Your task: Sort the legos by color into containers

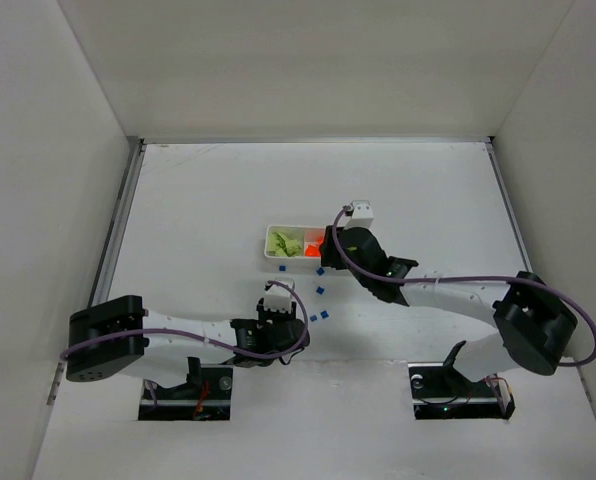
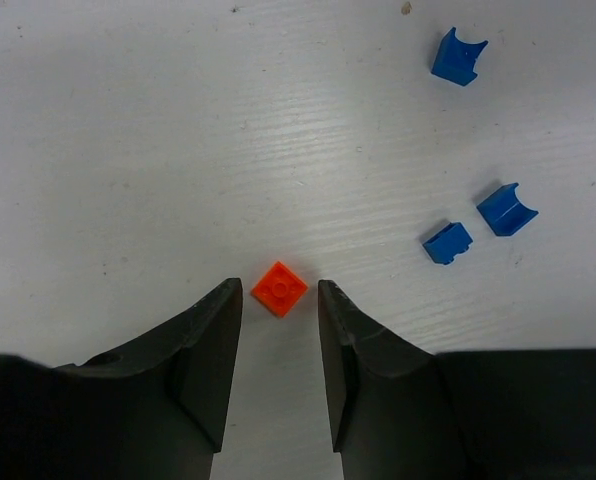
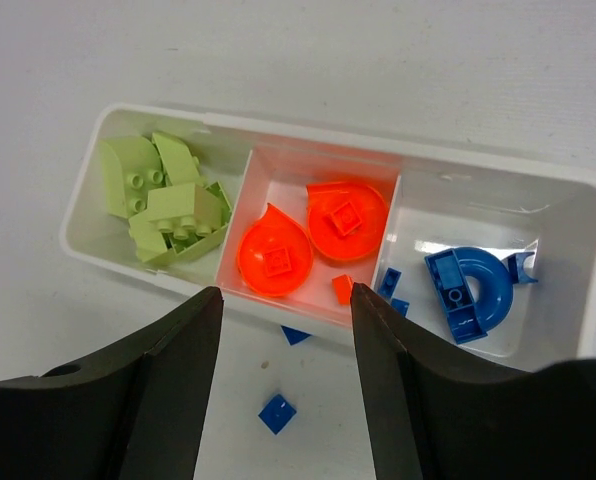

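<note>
Narrowly parted, left gripper's [image 2: 278, 300] jaws flank an orange lego [image 2: 279, 288] untouched; right gripper's [image 3: 285, 300] gape empty over the tray [image 3: 498, 172].

The white bench [image 1: 198, 200] carries one long, shallow white tray [image 3: 308, 138] lying flat near its centre. One orange brick [image 2: 279, 288] lies loose on the bench surface, with three blue bricks [image 2: 506, 209] grouped to one side, apart from it. Two more blue pieces [image 3: 277, 413] lie beside the tray's long wall, one apparently touching it.
</note>
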Action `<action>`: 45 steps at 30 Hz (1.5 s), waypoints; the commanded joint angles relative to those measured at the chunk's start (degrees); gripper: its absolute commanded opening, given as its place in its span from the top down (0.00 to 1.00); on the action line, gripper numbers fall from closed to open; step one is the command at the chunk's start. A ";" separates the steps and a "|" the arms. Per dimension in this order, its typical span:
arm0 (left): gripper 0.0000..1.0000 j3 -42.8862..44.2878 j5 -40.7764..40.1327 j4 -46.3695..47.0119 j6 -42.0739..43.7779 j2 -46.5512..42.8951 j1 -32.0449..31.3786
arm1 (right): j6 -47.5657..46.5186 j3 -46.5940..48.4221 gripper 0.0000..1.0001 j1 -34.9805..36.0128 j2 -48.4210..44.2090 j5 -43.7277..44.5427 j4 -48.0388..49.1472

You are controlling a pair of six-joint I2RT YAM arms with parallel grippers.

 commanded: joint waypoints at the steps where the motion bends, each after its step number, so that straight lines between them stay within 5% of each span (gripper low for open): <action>1: 0.67 1.28 0.49 -1.41 1.94 0.62 0.04 | 0.79 -1.16 0.40 0.45 -2.56 1.75 3.70; 8: 0.79 3.39 0.58 -3.34 3.00 3.25 -0.23 | 0.79 -2.04 0.40 0.36 -4.58 1.75 3.18; 17: 0.83 5.32 -0.30 -3.60 0.89 5.01 -0.84 | 0.52 -2.65 0.40 0.45 -5.46 1.75 3.09; 33: 0.87 6.02 -3.64 -6.68 1.06 -5.53 -1.63 | 0.87 -9.15 0.40 0.98 -15.91 2.45 1.86; 45: 0.87 19.11 3.28 1.83 19.60 -0.98 11.62 | 6.76 -20.13 0.53 4.05 -29.10 4.21 -2.80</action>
